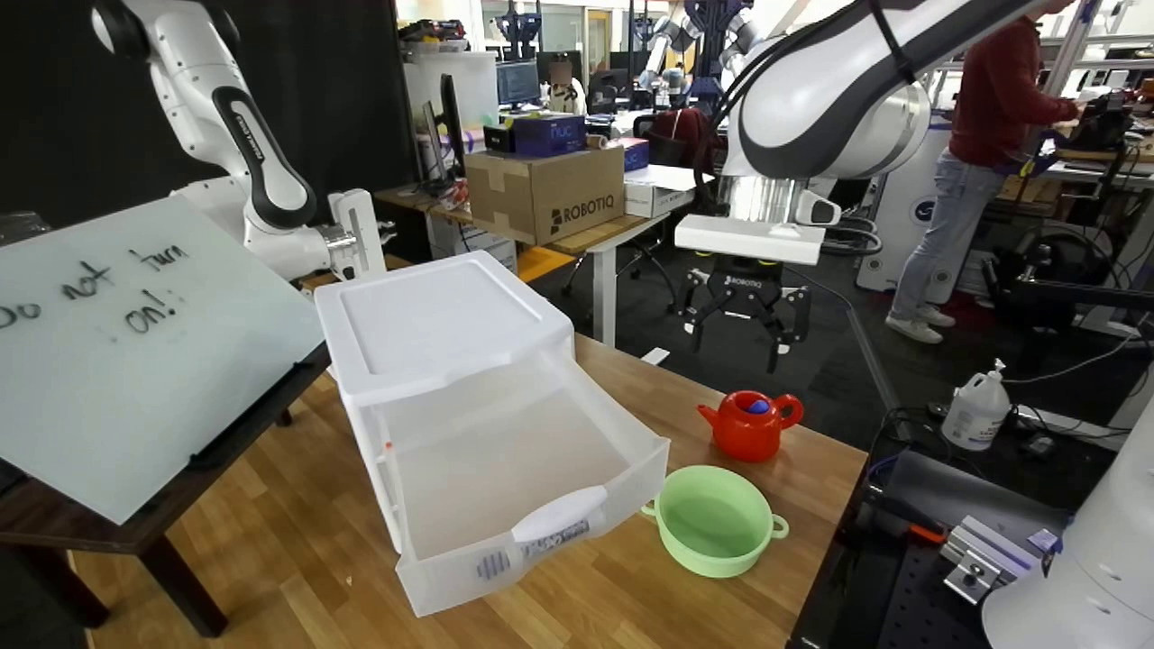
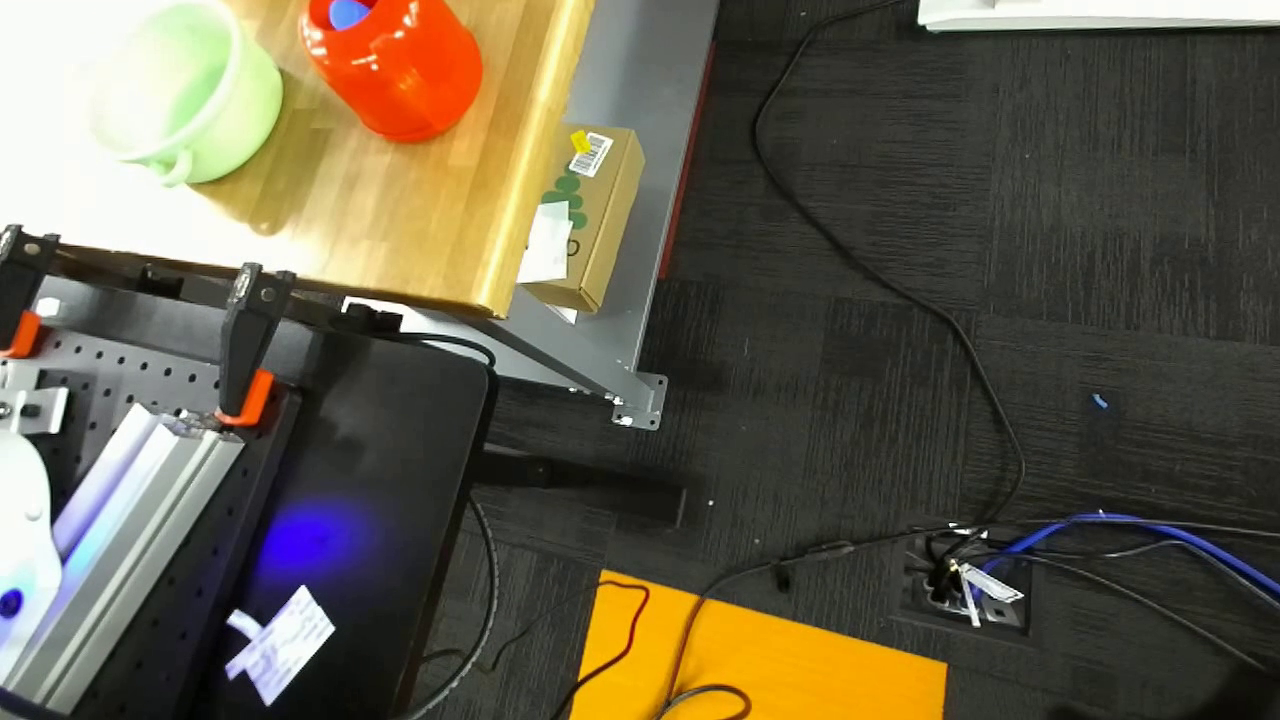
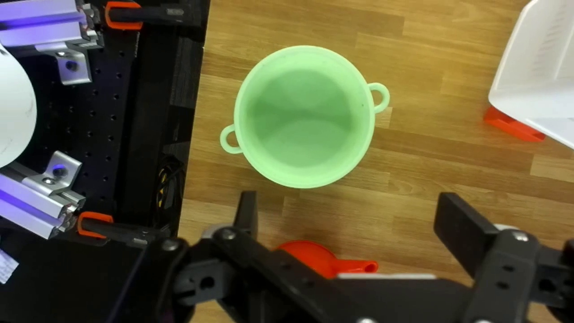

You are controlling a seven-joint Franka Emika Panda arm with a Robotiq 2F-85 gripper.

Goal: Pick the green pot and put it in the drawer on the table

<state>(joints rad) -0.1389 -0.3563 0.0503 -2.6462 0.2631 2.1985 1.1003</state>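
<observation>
Green pot [image 3: 305,117] sits on bench [image 1: 816,482], near red teapot [image 1: 744,431] and pulled-out drawer [image 1: 509,451]. Jaws hang above, spread wide, holding nothing. Reach for pot seems step in hand; next move probably calls for lining up over it, then lowering.

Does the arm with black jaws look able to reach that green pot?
Probably yes: its jaws hang open above the wooden table, and nothing covers the two-handled green pot; the red teapot and white drawer stand clear of it.
</observation>
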